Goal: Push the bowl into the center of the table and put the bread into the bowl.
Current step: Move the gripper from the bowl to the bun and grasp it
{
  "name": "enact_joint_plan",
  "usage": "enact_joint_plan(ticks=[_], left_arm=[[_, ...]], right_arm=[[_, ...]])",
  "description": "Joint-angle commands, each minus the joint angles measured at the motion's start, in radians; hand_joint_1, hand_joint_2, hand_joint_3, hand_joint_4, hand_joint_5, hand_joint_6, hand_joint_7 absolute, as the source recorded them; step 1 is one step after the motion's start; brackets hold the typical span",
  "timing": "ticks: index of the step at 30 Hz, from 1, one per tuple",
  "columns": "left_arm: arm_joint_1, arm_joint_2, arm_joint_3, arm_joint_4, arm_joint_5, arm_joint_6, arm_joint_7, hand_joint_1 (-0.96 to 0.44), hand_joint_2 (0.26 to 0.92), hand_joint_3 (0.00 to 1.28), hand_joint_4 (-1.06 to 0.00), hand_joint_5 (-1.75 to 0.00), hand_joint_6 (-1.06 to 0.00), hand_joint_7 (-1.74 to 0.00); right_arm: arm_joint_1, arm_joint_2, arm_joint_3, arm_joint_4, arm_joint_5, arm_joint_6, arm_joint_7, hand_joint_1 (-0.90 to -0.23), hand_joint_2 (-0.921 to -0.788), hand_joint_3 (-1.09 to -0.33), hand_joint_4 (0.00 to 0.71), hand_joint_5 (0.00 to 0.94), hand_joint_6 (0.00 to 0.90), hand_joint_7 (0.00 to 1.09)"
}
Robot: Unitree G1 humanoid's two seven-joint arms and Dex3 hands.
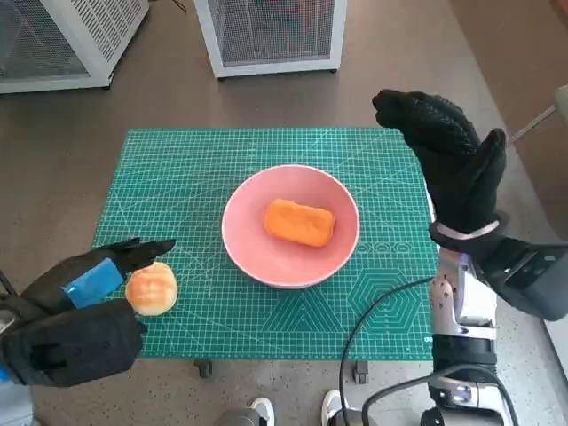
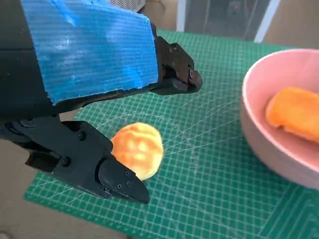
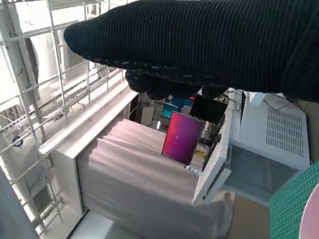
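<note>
Head view: the pink bowl (image 1: 290,226) sits mid-desk on the green mat (image 1: 195,169), orange bread (image 1: 299,222) inside. A round bun (image 1: 151,288) lies near the mat's edge, the left hand (image 1: 80,288) spread wide around it. The right hand (image 1: 448,160) is raised, empty. Left wrist view: fingers (image 2: 119,181) flank the bun (image 2: 137,149), not gripping. Right wrist view: the glove (image 3: 199,45) shows, with an edge of the mat and bowl.

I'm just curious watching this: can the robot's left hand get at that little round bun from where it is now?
Probably yes. The left hand already has its fingers spread either side of the round bun, with nothing between them.
</note>
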Motion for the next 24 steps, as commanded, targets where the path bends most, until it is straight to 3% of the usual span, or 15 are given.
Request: enact_joint_plan(ticks=[1, 15, 24], left_arm=[[-0.003, 0.016, -0.051, 0.029, 0.025, 0.022, 0.004, -0.24, 0.724, 0.0, -0.21, 0.0, -0.34, 0.0], [-0.074, -0.016, -0.231, 0.197, 0.144, 0.05, 0.068, -0.22, 0.735, 0.0, -0.23, 0.0, -0.34, -0.01], [-0.12, -0.054, -0.298, 0.309, 0.208, 0.064, 0.106, -0.17, 0.742, 0.0, -0.27, -0.01, -0.4, -0.02]], right_arm=[[0.015, -0.004, 0.0, 0.012, 0.003, 0.009, 0.008, -0.64, -0.921, -0.76, 0.191, 0.001, 0.019, 0.42], [0.013, -0.003, -0.001, 0.011, 0.008, 0.014, 0.008, -0.64, -0.921, -0.761, 0.192, 0.001, 0.022, 0.42], [0.012, -0.004, -0.002, 0.011, 0.016, 0.015, 0.012, -0.64, -0.921, -0.759, 0.193, 0.001, 0.025, 0.42]])
